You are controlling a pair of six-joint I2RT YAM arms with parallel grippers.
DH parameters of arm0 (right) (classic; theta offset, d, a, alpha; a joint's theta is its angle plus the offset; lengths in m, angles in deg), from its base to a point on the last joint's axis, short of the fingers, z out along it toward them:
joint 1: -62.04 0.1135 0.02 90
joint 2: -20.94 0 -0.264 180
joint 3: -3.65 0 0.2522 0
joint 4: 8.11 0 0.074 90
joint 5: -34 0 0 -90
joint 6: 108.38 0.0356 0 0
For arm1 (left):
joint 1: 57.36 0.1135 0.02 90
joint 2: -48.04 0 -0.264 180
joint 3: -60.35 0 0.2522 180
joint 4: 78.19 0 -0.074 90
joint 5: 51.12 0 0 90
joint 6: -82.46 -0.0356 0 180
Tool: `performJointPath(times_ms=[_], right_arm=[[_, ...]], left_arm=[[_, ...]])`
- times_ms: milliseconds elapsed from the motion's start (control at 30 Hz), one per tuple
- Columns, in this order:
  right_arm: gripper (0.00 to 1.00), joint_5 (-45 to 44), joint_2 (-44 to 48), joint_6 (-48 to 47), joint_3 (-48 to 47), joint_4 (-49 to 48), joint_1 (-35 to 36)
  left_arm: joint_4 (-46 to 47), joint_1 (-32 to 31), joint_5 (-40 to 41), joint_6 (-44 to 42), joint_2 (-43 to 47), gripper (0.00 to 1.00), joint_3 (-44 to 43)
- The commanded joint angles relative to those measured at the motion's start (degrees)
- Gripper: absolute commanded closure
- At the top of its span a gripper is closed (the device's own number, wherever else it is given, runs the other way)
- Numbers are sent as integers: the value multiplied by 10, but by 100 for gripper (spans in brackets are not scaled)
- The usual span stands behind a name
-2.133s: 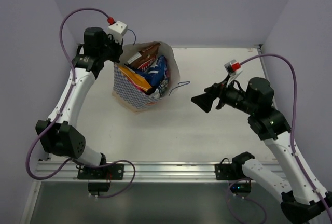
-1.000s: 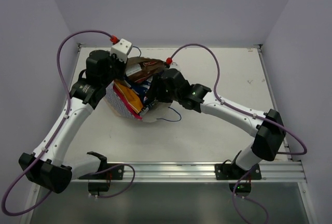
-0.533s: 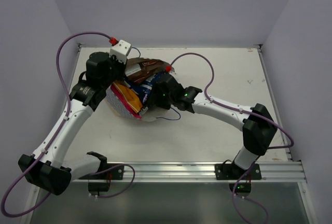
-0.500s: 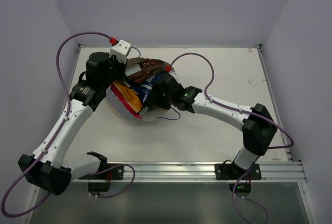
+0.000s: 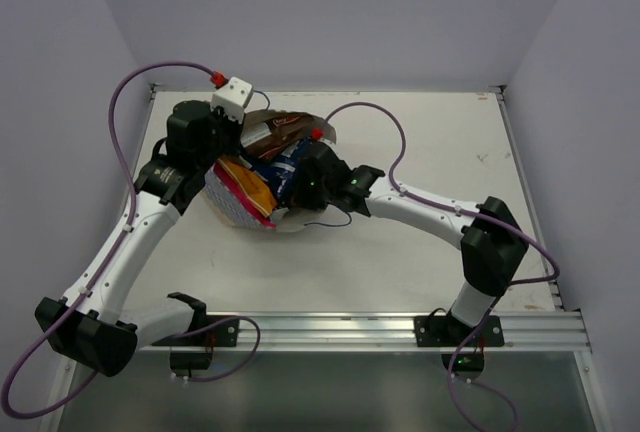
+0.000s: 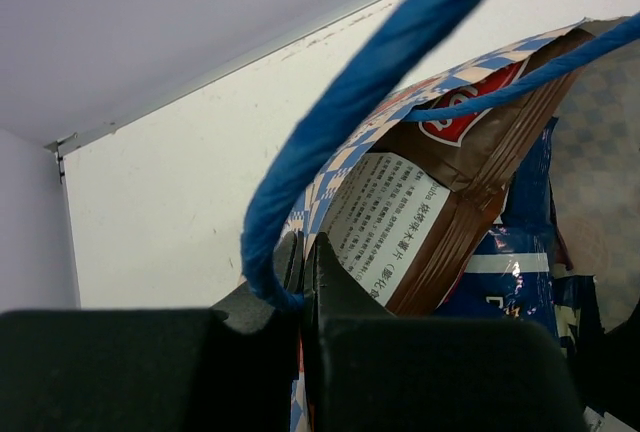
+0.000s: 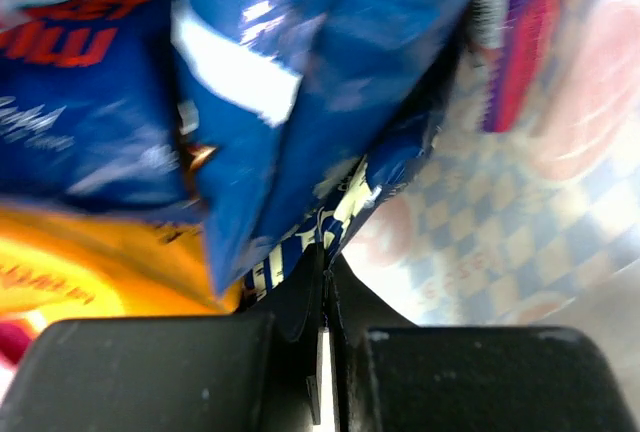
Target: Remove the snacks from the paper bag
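Observation:
The checked paper bag (image 5: 222, 197) lies tipped on the table with its mouth towards the right arm. Snacks fill it: a brown-and-cream packet (image 5: 281, 132), an orange packet (image 5: 255, 188) and blue ones. My left gripper (image 5: 232, 142) is shut on the bag's rim (image 6: 330, 177) beside the blue cord handle (image 6: 340, 112). My right gripper (image 7: 325, 257) reaches into the bag's mouth and is shut on the edge of a blue-white packet (image 7: 330, 102). Around it I see the orange packet (image 7: 70, 272), a dark blue-red packet (image 7: 80, 42) and a purple packet (image 7: 520, 32).
The bag's other blue cord handle (image 5: 330, 220) trails on the white table (image 5: 430, 142) in front of the bag. Lilac walls close in the table at the back and both sides. A metal rail (image 5: 330, 330) runs along the near edge.
My right gripper has reached down into the bag and closed on the blue-white packet's edge. The left gripper keeps its hold on the rim.

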Motion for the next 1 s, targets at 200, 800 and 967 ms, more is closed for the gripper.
performJointPath(times_ms=[200, 800, 967], right_arm=[[100, 10, 115, -106, -68, -70, 1], [100, -64, 280, -298, -121, -41, -175], [100, -47, 300, -308, -77, -50, -287]], left_arm=[[39, -4, -5, -18, 27, 100, -11], [40, -4, 56, -25, 28, 100, -8], [40, -4, 59, -25, 28, 100, -7]])
